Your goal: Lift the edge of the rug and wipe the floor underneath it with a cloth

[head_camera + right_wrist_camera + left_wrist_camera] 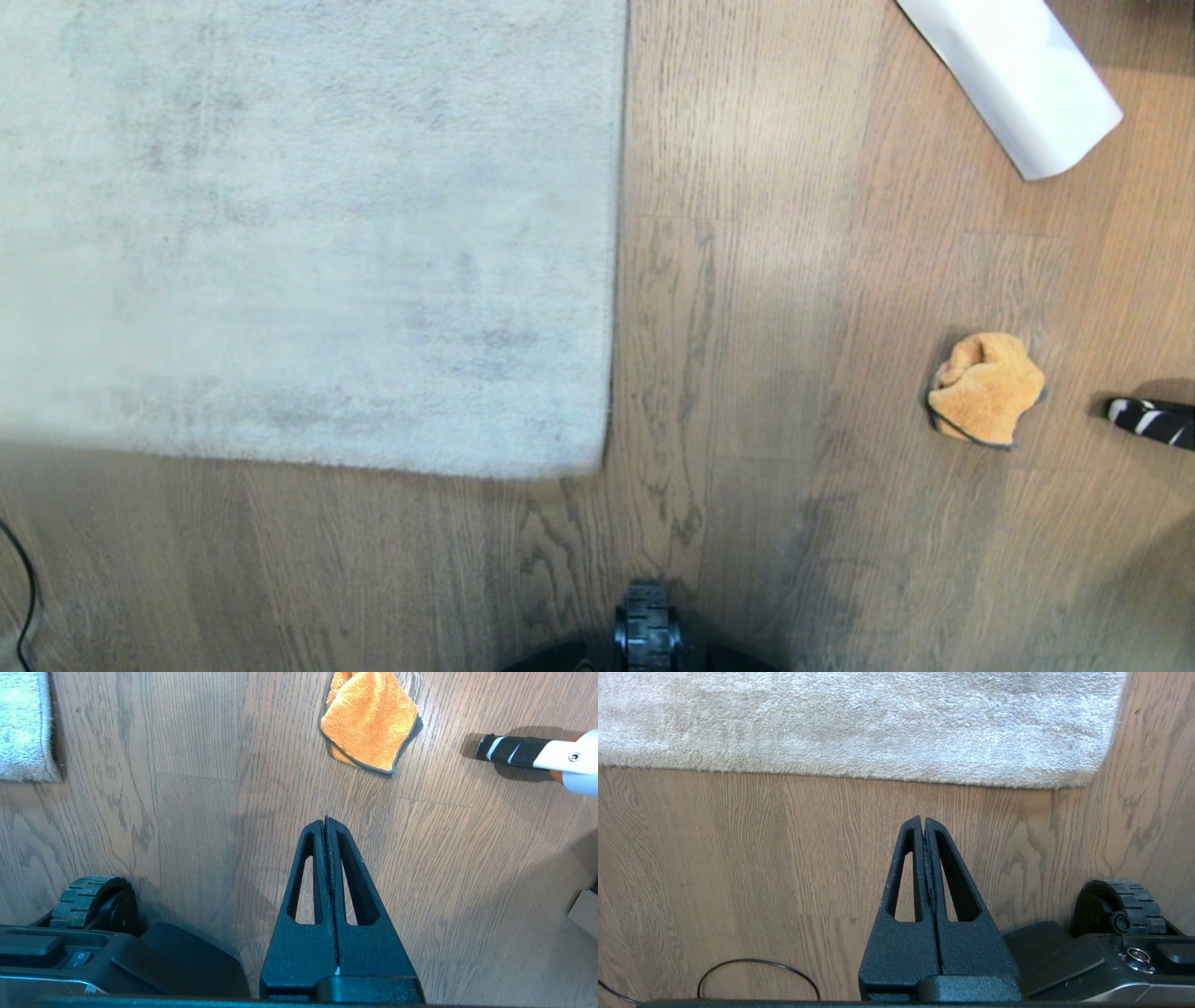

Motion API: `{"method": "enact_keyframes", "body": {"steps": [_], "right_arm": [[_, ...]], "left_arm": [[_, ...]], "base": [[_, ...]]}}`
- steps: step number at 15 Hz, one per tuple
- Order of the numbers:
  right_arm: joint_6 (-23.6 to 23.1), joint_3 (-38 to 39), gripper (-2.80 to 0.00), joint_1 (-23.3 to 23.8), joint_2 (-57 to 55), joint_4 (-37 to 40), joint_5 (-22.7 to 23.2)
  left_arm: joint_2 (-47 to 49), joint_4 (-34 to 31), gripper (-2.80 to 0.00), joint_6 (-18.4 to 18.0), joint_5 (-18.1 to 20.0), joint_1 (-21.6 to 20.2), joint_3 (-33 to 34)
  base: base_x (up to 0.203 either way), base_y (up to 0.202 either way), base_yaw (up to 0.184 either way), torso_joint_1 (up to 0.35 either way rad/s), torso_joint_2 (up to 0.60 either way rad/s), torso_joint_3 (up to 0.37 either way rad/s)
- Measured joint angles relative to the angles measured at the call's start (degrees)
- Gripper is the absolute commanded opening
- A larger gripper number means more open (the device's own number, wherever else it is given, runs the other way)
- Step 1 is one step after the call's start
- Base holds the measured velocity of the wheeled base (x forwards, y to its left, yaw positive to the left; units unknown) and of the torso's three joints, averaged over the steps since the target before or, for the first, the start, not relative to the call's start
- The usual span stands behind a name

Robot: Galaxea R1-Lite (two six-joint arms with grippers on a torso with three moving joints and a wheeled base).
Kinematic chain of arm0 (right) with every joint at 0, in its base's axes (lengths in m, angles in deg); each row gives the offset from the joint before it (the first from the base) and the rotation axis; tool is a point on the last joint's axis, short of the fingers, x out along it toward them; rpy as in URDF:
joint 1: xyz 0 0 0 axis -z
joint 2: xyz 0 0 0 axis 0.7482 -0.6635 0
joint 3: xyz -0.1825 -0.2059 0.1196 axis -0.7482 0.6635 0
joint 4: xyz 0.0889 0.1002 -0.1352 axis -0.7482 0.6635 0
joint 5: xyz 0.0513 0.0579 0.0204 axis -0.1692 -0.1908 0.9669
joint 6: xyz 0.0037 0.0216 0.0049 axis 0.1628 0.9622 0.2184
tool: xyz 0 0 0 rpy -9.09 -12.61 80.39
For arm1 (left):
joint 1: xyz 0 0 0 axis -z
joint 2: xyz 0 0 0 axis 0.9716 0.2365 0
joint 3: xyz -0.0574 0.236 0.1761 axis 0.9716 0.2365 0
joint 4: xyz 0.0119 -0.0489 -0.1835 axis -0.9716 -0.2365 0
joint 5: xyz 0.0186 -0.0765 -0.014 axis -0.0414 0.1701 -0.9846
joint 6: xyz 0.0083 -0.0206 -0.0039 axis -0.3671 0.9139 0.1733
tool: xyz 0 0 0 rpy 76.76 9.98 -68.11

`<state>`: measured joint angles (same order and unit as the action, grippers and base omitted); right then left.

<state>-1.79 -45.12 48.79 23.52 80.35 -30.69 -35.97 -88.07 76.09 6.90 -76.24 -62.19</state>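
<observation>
Rug (299, 233) flat on floor (747, 373), left of centre; cloth (985, 388) lies well right. Both claws, left claw (923, 821) and right claw (325, 822), pressed together, empty. Spread your right claw first, pinch cloth's bunched top.

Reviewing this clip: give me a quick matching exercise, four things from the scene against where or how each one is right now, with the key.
Things:
1. rug
2. cloth
3. white paper roll
4. left hand

States:
A. crumpled on the floor, right side of the head view
B. shut, holding nothing, above bare planks
C. lying flat, no edge raised
D. far right corner of the head view, partly cut off

Pairs: 1-C, 2-A, 3-D, 4-B
</observation>
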Motion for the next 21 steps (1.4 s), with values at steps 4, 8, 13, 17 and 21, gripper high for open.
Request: {"method": "enact_keyframes", "body": {"steps": [4,8,13,17,21], "right_arm": [[0.0,0.0,-2.80,0.0,0.0,0.0,0.0],[0.0,0.0,-2.80,0.0,0.0,0.0,0.0],[0.0,0.0,-2.80,0.0,0.0,0.0,0.0],[0.0,0.0,-2.80,0.0,0.0,0.0,0.0],[0.0,0.0,-2.80,0.0,0.0,0.0,0.0]], "left_arm": [[0.0,-0.1,-2.80,0.0,0.0,0.0,0.0],[0.0,0.0,-2.80,0.0,0.0,0.0,0.0],[0.0,0.0,-2.80,0.0,0.0,0.0,0.0],[0.0,0.0,-2.80,0.0,0.1,0.0,0.0],[0.0,0.0,-2.80,0.0,0.0,0.0,0.0]], "base": [[0.000,0.000,0.000,0.000,0.00,0.000],[0.000,0.000,0.000,0.000,0.00,0.000],[0.000,0.000,0.000,0.000,0.00,0.000],[0.000,0.000,0.000,0.000,0.00,0.000],[0.000,0.000,0.000,0.000,0.00,0.000]]}}
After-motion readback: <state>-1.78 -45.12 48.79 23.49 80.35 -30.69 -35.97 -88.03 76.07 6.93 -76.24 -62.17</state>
